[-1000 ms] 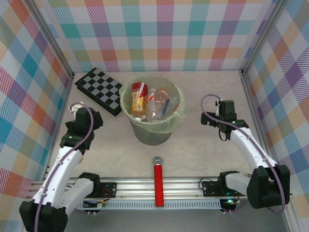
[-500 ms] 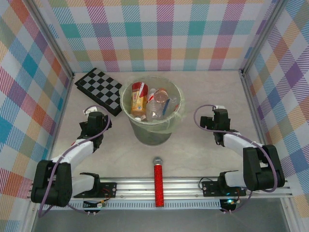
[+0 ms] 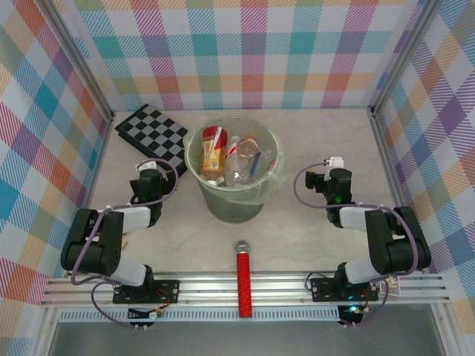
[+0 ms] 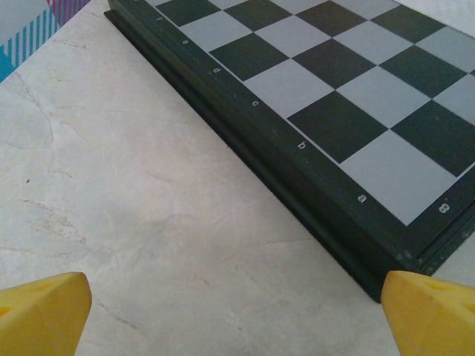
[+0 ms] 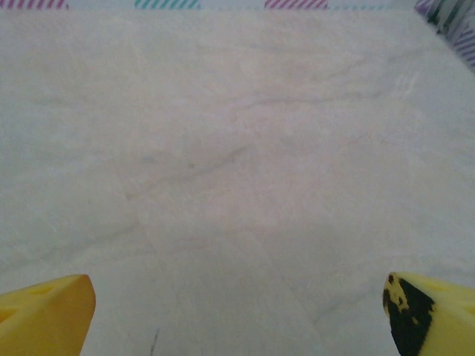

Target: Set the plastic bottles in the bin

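Bin (image 3: 223,209) upright, mouth up; plastic bottles (image 3: 214,156) jumbled inside, mostly on end, lower halves hard to read. Left claw (image 4: 237,315) wide, empty; right claw (image 5: 237,315) wide, empty.

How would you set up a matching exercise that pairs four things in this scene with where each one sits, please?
Column 1
1. plastic bottles
2. checkerboard
3. red microphone
4. right hand

Column 2
A. lying near the front edge, between the two arm bases
B. inside the bin
C. open, over bare table to the right of the bin
D. flat in the far left corner, beside the bin

Pairs: 1-B, 2-D, 3-A, 4-C
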